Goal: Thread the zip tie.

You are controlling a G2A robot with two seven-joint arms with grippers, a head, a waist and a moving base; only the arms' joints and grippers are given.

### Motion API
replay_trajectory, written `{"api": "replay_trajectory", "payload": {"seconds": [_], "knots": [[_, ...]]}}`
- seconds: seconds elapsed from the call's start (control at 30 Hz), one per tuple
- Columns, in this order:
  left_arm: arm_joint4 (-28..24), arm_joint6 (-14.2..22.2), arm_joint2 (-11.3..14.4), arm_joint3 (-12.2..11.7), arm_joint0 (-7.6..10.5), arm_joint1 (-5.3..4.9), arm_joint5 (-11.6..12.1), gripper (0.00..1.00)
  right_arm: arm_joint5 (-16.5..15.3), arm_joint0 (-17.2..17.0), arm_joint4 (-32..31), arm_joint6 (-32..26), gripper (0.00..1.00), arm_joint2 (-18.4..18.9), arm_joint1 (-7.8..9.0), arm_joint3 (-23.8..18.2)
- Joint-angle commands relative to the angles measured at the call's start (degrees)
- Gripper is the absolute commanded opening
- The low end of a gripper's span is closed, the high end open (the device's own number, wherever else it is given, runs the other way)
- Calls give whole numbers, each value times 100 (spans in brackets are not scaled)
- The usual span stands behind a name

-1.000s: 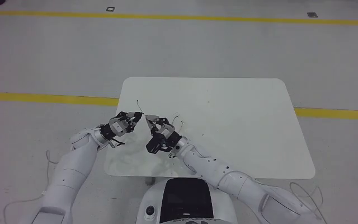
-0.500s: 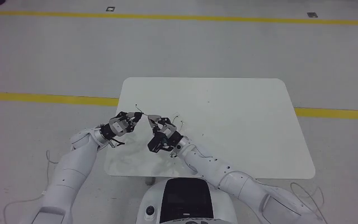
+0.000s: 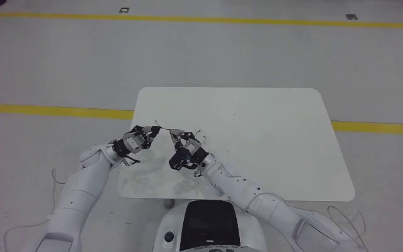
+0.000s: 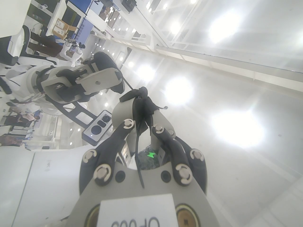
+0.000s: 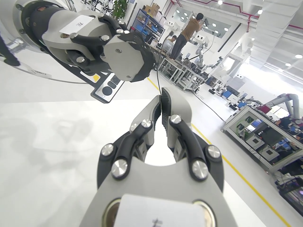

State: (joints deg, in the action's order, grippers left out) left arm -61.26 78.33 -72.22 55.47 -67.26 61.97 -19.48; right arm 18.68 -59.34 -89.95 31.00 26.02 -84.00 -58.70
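White bench (image 3: pixel 264 126) below the work.
Zip tie (image 5: pixel 158 79) runs lengthwise from left pincer (image 4: pixel 139 109) to right pincer (image 5: pixel 161 100), both clamped on it.

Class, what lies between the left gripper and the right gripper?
A thin black zip tie runs from the left gripper to the right gripper, seen in the right wrist view.

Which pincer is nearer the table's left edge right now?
Left. The left pincer holds the zip tie just inside the left edge of the table; the right pincer grips the same tie beside it, farther in toward the middle.
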Motion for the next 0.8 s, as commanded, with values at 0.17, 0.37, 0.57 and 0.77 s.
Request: {"api": "replay_trajectory", "payload": {"seconds": [0.17,0.37,0.57,0.77], "knots": [[0,0,0,0,0,0,0,0,-23,-15,0,1,0,48,-12,52],[0,0,0,0,0,0,0,0,-58,-32,0,9,0,88,-25,91],[0,0,0,0,0,0,0,0,-82,-40,0,9,0,114,-38,122],[0,0,0,0,0,0,0,0,-107,-38,0,-12,0,131,-55,161]]}}
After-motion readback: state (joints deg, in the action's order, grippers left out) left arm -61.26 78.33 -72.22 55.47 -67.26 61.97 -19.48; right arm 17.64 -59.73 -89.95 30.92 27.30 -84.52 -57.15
